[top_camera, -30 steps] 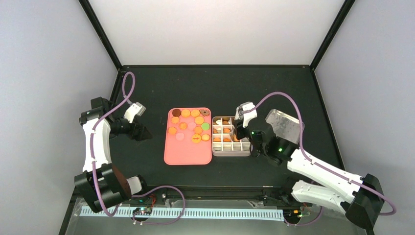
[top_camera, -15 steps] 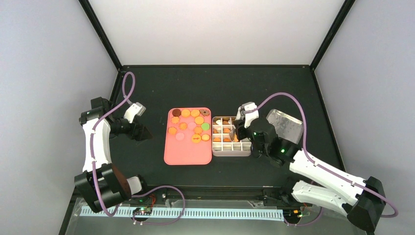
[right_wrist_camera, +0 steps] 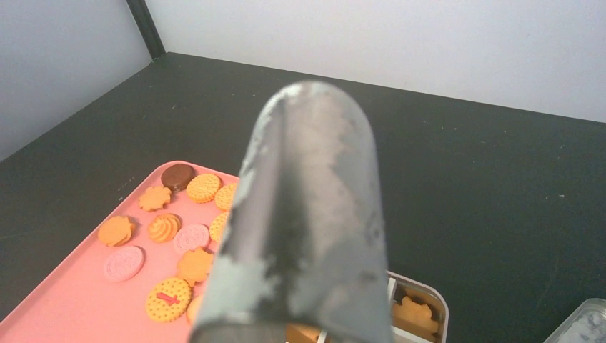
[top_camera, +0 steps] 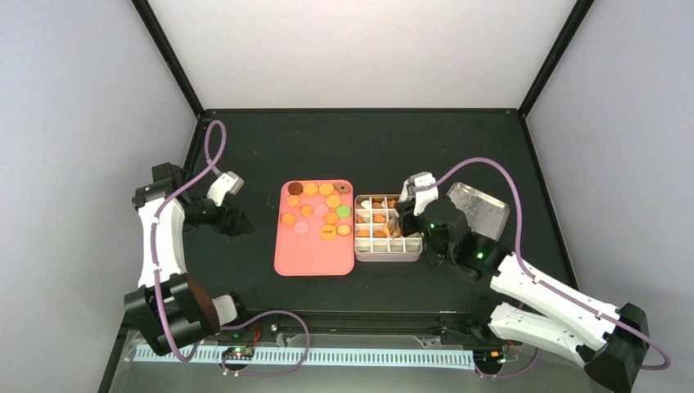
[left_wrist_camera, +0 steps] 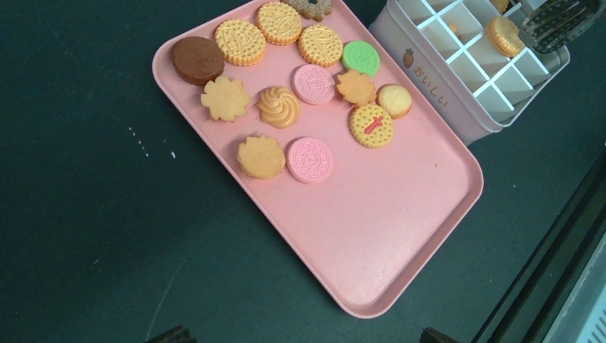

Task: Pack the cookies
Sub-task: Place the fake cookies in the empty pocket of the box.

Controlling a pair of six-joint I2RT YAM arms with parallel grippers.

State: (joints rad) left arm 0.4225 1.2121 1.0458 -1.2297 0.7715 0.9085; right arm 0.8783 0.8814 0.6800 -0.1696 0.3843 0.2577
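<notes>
Your right gripper, clamped on grey metal tongs, has edged rightward over the white divided box, likely placing one. Most orange cookies lie on the pink tray. Left gripper jaws apart.

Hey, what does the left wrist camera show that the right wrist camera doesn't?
Only left wrist: the green cookie, the carrot mark on the box, the tongs' tip over a boxed cookie. Only right wrist: the tongs' handle, close up mid-picture, and a clear lid's corner. Both: the pink tray, the brown cookie, the box's compartments.
</notes>
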